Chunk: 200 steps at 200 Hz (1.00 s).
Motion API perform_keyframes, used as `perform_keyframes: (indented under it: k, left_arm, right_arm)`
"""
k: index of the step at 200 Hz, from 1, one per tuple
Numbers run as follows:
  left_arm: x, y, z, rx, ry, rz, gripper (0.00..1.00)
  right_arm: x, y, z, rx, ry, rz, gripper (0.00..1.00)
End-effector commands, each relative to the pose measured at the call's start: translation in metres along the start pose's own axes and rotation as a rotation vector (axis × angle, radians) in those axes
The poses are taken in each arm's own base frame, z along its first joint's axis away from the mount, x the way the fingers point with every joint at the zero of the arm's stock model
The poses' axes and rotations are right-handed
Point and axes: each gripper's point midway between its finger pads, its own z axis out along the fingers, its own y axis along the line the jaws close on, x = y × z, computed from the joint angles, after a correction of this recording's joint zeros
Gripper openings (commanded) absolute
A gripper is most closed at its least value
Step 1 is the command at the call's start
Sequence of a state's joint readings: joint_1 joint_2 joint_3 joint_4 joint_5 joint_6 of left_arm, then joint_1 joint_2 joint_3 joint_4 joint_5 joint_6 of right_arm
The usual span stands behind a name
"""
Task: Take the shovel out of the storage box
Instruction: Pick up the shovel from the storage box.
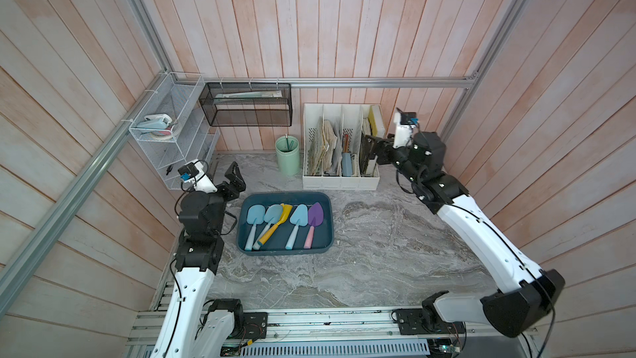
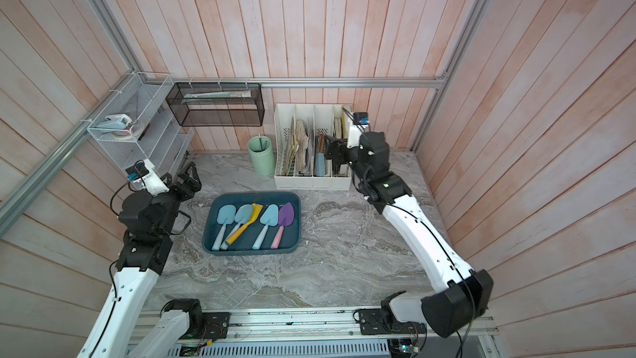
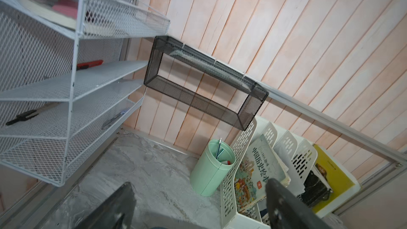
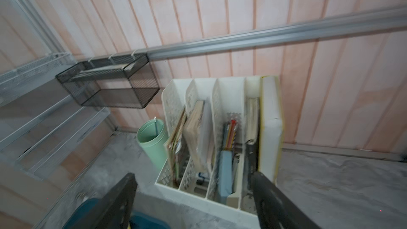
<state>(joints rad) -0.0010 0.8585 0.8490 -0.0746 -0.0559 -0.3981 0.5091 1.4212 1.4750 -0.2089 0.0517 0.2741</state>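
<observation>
The storage box (image 1: 285, 195) is sitting on the table (image 1: 378, 253) between the two arms. All five shovels are lying flat inside it, so nothing is out yet: three blue shovels (image 1: 255, 216), a yellow shovel (image 1: 275, 225) slanting against one blue neighbour, and a purple shovel (image 1: 315, 215) nearest the right arm. Their handles are pointing toward the robot's base, which is probably making them easy to reach from above. The left pincer (image 1: 235, 177) is hovering just beyond the box's far left corner, released and carrying nothing. The right pincer (image 1: 371, 151) is hanging raised in front of the white file holder (image 1: 340, 180), well apart from the box, likewise spread wide and empty. Neither arm seems to be aiming at a shovel yet; the left one is sitting closer for a first reach.
</observation>
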Motion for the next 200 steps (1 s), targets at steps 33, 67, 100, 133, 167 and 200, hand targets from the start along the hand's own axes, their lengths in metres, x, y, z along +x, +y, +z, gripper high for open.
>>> perform_keyframes:
  k: [33, 67, 100, 133, 167, 200]
  left_arm:
    - [0.100, 0.049, 0.010, -0.239, 0.430, -0.010, 0.88]
    - [0.134, 0.065, 0.007, -0.301, 0.510, -0.042, 0.88]
    - [0.149, 0.069, 0.001, -0.304, 0.515, -0.075, 0.89]
    - [0.155, 0.071, -0.001, -0.311, 0.531, -0.078, 0.89]
    - [0.155, 0.072, 0.001, -0.315, 0.533, -0.078, 0.89]
    - [0.165, 0.076, 0.002, -0.328, 0.551, -0.082, 0.89]
  right_arm:
    - [0.177, 0.031, 0.035, 0.171, 0.622, -0.133, 0.83]
    - [0.261, 0.066, 0.027, 0.116, 0.888, -0.175, 0.83]
    - [0.311, 0.085, 0.013, 0.069, 1.014, -0.160, 0.81]
    - [0.318, 0.106, 0.017, 0.004, 1.029, -0.104, 0.80]
    - [0.343, 0.115, 0.023, -0.015, 1.088, -0.104, 0.79]
    - [0.366, 0.117, 0.035, -0.004, 1.129, -0.103, 0.79]
